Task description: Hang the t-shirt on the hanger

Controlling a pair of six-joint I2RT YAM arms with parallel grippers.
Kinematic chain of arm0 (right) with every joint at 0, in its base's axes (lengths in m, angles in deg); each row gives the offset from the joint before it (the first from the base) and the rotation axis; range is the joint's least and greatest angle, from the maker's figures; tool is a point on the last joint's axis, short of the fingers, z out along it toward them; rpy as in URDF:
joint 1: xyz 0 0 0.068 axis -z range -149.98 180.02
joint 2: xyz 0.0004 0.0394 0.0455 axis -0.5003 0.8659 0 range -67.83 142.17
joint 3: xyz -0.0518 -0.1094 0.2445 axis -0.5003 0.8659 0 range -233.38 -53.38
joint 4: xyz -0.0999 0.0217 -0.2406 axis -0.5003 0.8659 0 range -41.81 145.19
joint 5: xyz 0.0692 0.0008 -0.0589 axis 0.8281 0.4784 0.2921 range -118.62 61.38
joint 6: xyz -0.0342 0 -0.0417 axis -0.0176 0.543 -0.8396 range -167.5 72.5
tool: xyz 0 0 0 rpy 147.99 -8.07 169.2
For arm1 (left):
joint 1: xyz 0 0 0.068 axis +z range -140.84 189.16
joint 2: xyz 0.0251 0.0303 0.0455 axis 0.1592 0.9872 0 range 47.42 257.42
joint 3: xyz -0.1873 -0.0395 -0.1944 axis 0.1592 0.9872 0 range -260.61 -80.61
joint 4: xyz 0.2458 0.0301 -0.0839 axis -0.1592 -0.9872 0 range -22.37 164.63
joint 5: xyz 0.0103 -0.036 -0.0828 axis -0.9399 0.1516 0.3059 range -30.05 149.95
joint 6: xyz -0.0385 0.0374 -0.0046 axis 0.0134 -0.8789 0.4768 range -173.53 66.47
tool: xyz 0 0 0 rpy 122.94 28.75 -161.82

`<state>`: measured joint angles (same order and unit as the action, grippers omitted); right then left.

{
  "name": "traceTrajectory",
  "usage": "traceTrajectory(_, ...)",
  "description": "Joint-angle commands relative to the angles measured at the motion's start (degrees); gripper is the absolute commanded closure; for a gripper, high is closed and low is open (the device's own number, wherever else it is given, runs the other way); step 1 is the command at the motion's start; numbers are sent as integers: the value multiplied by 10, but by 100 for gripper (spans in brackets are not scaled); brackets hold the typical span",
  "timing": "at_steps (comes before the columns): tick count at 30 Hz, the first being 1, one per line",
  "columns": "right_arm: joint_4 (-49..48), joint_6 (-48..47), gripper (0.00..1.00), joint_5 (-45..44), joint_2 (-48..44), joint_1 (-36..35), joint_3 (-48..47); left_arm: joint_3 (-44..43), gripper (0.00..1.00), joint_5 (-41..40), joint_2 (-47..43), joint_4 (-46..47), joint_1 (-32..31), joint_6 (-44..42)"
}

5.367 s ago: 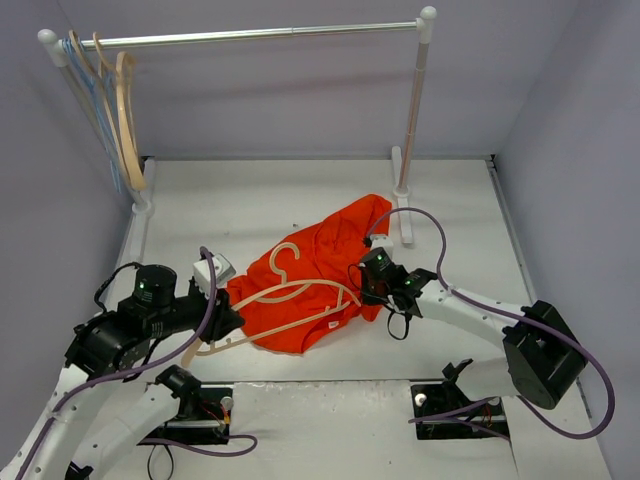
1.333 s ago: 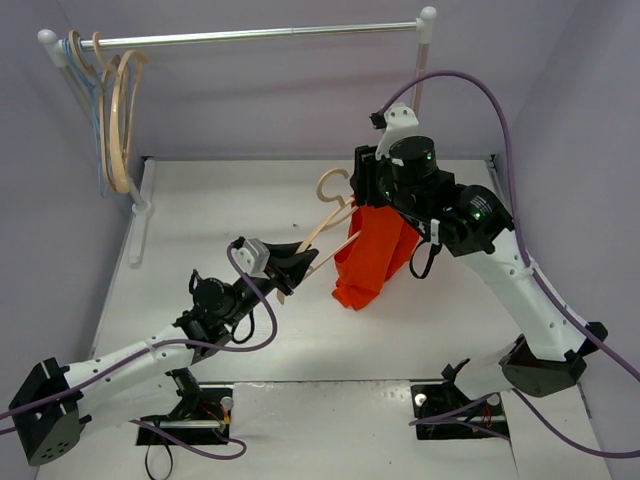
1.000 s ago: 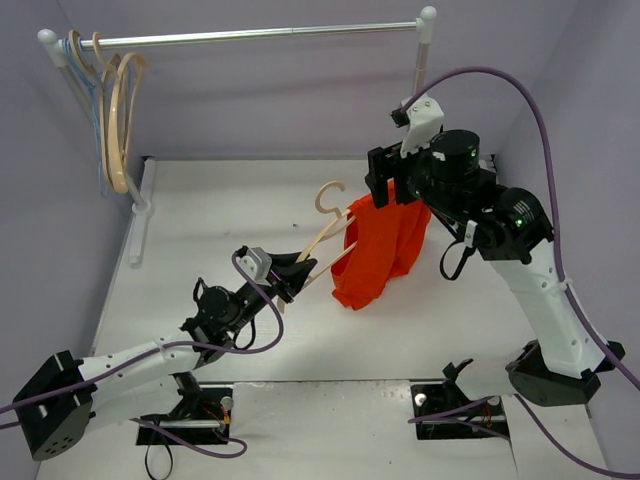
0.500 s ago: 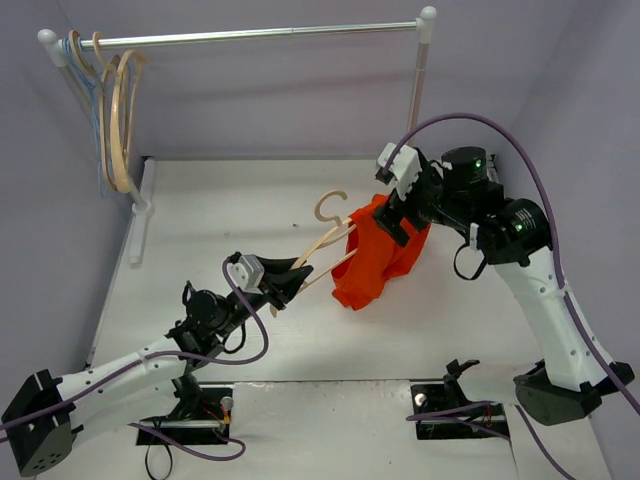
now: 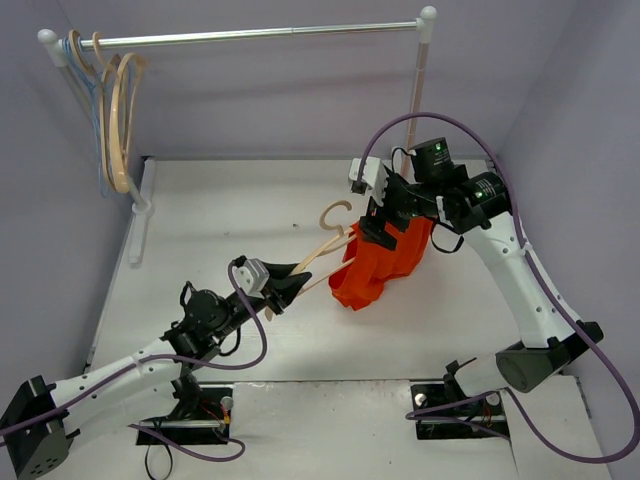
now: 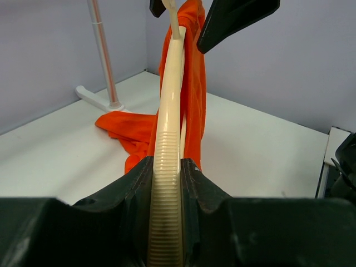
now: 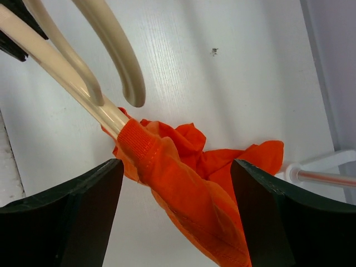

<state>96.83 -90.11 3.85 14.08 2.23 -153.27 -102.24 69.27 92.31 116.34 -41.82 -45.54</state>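
Orange-red t-shirt (image 5: 385,268) is hanging bunched on one arm of the pale wooden hanger (image 5: 322,252), which the left gripper (image 5: 288,284) is pinching, while the right gripper (image 5: 378,228) is holding its jaws spread around the cloth.

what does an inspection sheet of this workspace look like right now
surface: white table, bare apart from the shirt's trailing end
job's things: t-shirt has its collar over one arm of the hanger; the rest hangs bunched
clutter: nothing seen
grippers: left gripper shut on the hanger's ribbed end; right gripper open, astride the collar
cables: purple cable arches over the right arm; another loops by the left
surroundings: rail with spare hangers; plain walls
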Motion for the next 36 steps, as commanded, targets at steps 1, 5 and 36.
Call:
traceTrajectory(1, 15, -28, 21, 36, -8, 3, 5, -46, 100, 18, -5, 48, 3, -21)
traceTrajectory(5, 22, -40, 30, 40, -8, 2, 18, -54, 100, 18, 4, 47, 3, -32)
traceTrajectory(36, -96, -69, 100, -21, -78, 5, 135, -182, 30, -208, 54, -89, 8, -95)
